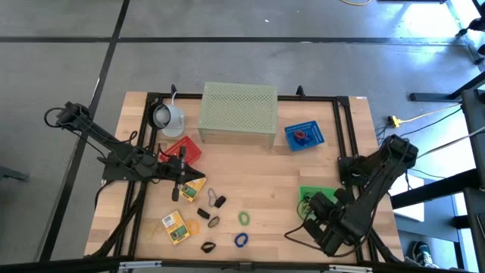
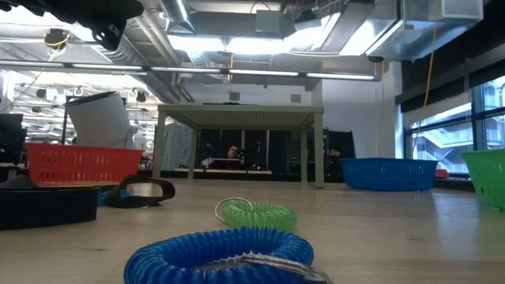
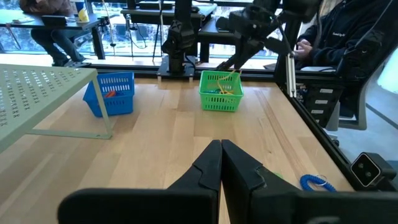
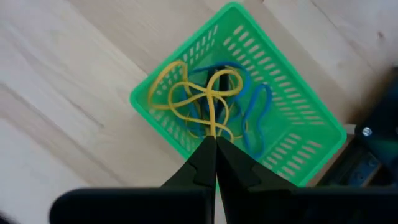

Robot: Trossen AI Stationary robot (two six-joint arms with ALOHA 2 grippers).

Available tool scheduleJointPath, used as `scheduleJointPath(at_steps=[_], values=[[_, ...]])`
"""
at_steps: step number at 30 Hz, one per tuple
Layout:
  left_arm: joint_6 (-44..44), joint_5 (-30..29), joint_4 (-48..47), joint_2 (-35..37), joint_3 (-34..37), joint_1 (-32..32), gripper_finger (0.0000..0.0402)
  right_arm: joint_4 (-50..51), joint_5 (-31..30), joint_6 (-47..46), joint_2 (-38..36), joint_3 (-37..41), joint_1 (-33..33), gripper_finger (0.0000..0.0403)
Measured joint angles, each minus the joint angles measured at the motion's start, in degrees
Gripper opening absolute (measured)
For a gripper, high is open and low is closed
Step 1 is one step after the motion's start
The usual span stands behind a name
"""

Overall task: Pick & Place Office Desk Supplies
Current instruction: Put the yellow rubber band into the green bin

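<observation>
While over green basket (image 4: 292,118), right end effector (image 4: 215,144) pinches yellow band (image 4: 208,102)

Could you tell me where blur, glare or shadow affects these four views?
Low view: the blue coil up close is soft, and ceiling lights glare. Left wrist view: bright windows behind the green basket. Right wrist view: that arm's fingers are out of focus, the rubber bands sharp. High view: evenly lit, faint shadows.

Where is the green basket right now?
In the high view the green basket sits on the table's right side, under the right end effector, below the blue basket.
</observation>
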State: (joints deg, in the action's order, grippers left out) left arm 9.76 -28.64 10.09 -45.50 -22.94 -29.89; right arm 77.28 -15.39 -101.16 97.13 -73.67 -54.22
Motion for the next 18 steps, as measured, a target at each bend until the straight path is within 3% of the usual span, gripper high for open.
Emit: scheduleJointPath(at_steps=[13,18], values=[[0.00,-0.02,0.00,-0.02,0.00,0.00,0.0004,0.11,-0.01,1.27,4.21,0.00,0.00,0.0010],[0.00,-0.02,0.00,0.00,0.00,0.00,0.0004,1.19,-0.05,1.26,4.21,0.00,0.00,0.0027]])
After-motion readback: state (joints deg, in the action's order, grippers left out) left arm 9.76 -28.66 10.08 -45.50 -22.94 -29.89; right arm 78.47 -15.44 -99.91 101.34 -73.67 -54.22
